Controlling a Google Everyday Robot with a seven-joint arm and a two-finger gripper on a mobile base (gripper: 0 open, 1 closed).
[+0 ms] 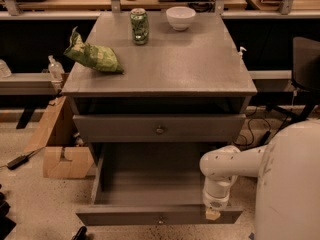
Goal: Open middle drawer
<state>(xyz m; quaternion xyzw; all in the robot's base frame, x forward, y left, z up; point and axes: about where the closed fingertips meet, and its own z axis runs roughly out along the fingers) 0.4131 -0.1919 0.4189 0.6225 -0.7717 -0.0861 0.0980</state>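
Note:
The grey cabinet has its upper drawer nearly closed, with a brass knob at its centre. Below it the middle drawer is pulled far out and its inside looks empty. Its front panel lies near the bottom edge of the view, with a small knob at the centre. My gripper points down from the white arm and rests on the right end of that front panel's top edge. The lowest drawer is hidden under the open one.
On the cabinet top lie a green chip bag, a green can and a white bowl. A cardboard box stands on the floor at the left. A chair is at the right.

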